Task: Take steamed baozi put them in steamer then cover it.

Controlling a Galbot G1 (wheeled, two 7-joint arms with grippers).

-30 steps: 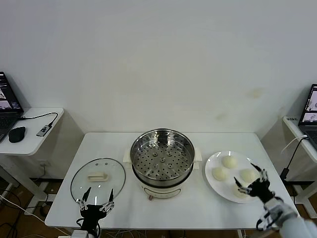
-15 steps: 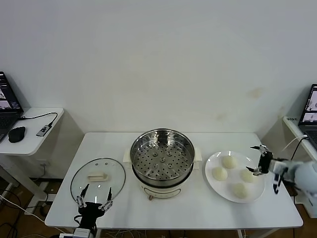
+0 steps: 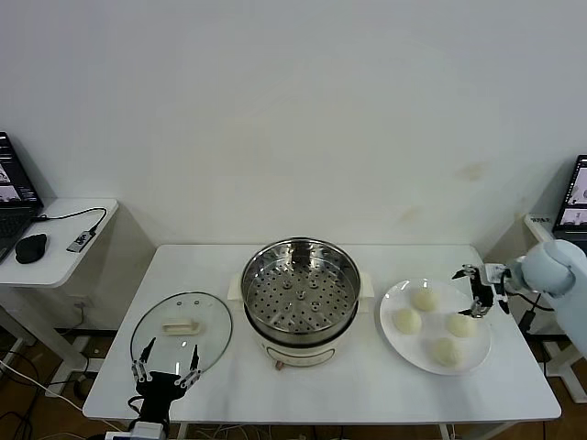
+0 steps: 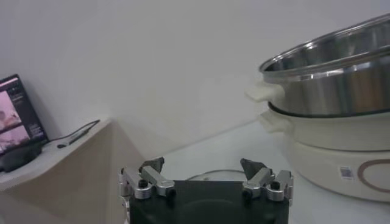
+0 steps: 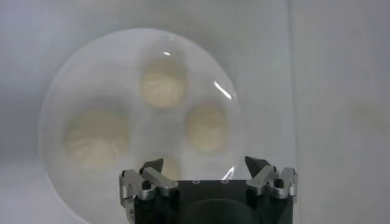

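The steamer [image 3: 300,295] stands mid-tabletop [image 3: 367,385]. The cover [image 3: 181,331] lies to its left. Four steamed baozi [image 3: 424,299] sit on a plate [image 3: 404,349] to its right.

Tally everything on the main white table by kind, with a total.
Steamed baozi: 4
Plate: 1
Steamer: 1
Cover: 1
Total: 7
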